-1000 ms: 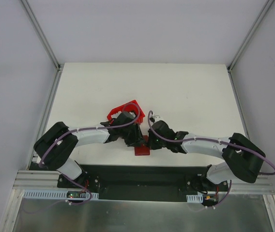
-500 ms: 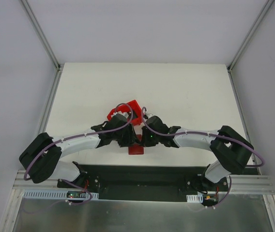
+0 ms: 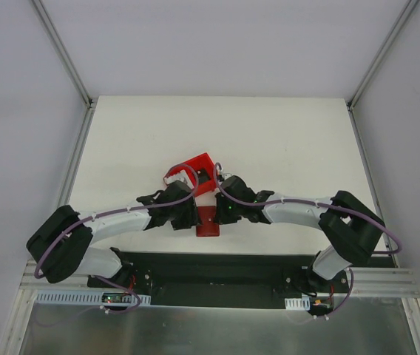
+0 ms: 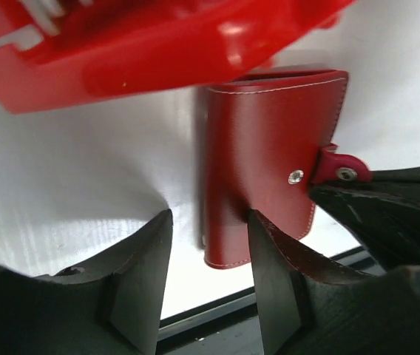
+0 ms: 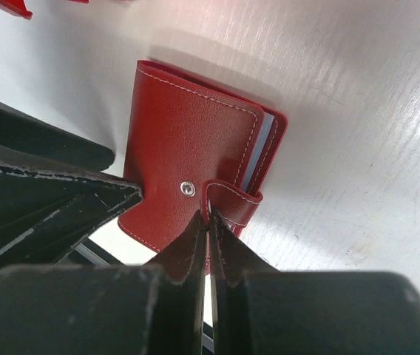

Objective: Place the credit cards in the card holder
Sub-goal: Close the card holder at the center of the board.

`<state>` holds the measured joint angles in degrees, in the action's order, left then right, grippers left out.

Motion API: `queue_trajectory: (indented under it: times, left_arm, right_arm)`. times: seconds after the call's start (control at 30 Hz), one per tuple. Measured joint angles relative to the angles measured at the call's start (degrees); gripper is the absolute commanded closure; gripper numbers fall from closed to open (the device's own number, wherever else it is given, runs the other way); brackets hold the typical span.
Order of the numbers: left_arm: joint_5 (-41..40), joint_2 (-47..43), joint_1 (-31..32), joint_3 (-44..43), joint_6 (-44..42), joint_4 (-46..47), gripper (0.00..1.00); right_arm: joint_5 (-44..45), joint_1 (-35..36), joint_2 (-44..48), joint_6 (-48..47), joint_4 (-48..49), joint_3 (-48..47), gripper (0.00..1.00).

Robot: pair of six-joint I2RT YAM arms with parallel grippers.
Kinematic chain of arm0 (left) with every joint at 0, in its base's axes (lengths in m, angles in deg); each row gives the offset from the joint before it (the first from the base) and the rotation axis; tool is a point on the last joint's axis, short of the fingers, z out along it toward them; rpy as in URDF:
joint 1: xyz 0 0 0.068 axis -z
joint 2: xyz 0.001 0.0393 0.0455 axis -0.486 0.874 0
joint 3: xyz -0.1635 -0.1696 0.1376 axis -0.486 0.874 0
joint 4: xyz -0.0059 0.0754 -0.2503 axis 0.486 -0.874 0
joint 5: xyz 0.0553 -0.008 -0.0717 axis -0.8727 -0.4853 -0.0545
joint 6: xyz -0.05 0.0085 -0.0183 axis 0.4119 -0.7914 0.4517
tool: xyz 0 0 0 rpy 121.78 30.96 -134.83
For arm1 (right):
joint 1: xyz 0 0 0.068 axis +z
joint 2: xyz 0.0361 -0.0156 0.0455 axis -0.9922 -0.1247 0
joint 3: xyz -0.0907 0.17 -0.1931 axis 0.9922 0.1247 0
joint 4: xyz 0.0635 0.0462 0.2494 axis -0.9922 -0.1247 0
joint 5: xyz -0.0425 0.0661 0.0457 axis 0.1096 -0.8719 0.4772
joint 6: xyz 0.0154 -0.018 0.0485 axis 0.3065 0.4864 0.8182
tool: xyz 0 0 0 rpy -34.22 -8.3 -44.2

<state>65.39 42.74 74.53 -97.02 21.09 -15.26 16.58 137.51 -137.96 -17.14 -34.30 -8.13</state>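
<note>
Right wrist alone reveals cards (image 5: 266,144) inside card holder (image 5: 188,148).

Folded card holder (image 4: 269,148) lies on the table (image 3: 269,140). The left gripper (image 4: 210,222) straddles its edge, one finger over the cover and the other beside it over the table. The bin (image 4: 158,52) is just beyond the holder, ahead of that gripper. The snap tab (image 5: 234,203) is right at the right gripper (image 5: 208,218) tips, on the opposite side.

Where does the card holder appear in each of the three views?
Top external: card holder just below centre.
Left wrist: centre right, under the red bin.
Right wrist: centre left, snap tab toward the camera.
Shared landmark: the red bin, beyond the holder in every view.
</note>
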Motion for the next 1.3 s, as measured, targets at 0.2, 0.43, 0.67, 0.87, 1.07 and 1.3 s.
queue_trajectory:
  times: [0.2,0.43,0.67,0.87,1.07,1.3]
  left_arm:
    - [0.02,3.91,0.00,-2.16,-0.46,1.14,0.64]
    - [0.76,6.62,-0.02,-3.56,-0.72,2.69,0.79]
    - [0.87,6.95,-0.02,-3.02,0.37,4.20,0.79]
    - [0.96,6.95,-0.04,-2.93,0.66,4.37,0.78]
    - [1.16,6.95,-0.04,-2.91,0.74,4.42,0.75]
    - [1.55,6.95,-0.04,-2.91,0.76,4.46,0.75]
  right_arm:
    - [-0.35,0.00,-0.15,-0.90,-0.46,-0.39,0.91]
    - [-1.25,0.09,-0.09,-2.64,-1.95,-1.44,0.73]
    - [-2.12,0.31,6.03,-4.44,-4.11,-1.46,0.65]
    - [-1.70,-1.62,16.72,-5.25,-3.85,-0.11,0.71]
    - [-0.15,-6.71,19.02,-2.86,-4.33,4.42,0.83]
    - [-3.39,-8.55,11.13,0.37,-2.91,5.57,0.86]
